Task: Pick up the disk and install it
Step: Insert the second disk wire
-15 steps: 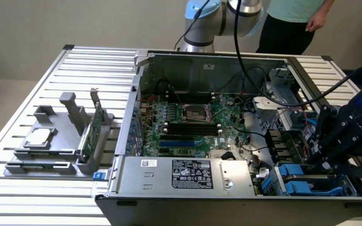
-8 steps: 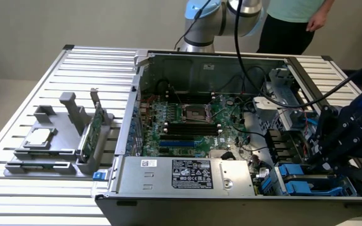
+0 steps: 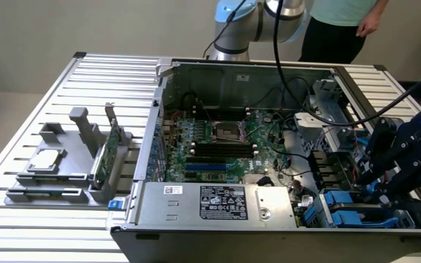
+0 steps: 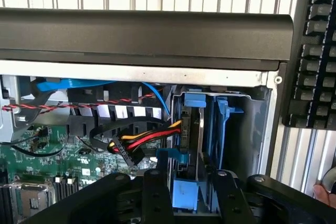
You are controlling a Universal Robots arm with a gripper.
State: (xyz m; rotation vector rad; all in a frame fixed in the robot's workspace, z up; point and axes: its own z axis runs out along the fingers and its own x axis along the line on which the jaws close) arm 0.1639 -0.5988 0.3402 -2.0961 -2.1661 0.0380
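Over the drive bay, the hand [image 4: 186, 182] (fingers spread) straddles the disk [image 4: 190, 145] standing on edge.

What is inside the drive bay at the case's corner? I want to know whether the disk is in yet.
The disk stands edge-on in the drive bay, with blue rails and another blue carrier beside it. The fingers straddle its blue tab; its lower end is hidden behind them.

Computer case [image 3: 195, 230] on desk [image 3: 42, 230] — fixture stand [image 3: 72, 164] at exterior view's left; disk [image 4: 199, 129] in drive bay — gripper [image 4: 186, 187] just above.
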